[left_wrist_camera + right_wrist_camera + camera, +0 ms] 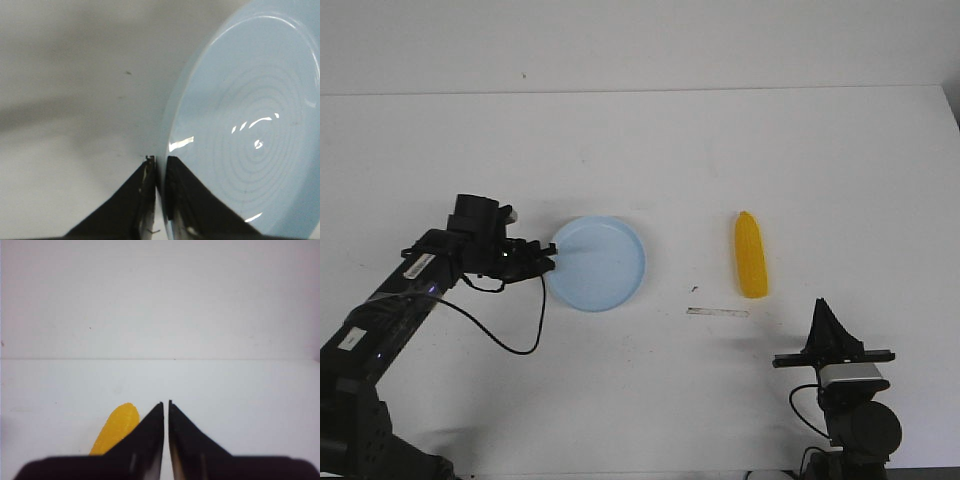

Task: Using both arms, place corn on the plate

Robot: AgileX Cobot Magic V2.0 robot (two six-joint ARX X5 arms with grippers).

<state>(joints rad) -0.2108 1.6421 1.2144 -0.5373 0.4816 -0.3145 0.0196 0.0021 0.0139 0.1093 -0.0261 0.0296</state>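
Pinching plate [596, 264] rim, left tool [160, 167] closed, right tool [166, 407] closed, empty

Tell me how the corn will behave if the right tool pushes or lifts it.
The corn looks smooth and rounded, so it may roll sideways when pushed. Its glossy surface could slip between fingers. It seems rigid, probably keeping its shape when lifted.

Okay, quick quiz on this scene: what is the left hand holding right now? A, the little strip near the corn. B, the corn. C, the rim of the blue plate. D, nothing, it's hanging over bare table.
C: the left hand is pinched shut on the rim of the plate, seen in the front and left wrist views, while the corn lies untouched on the table.
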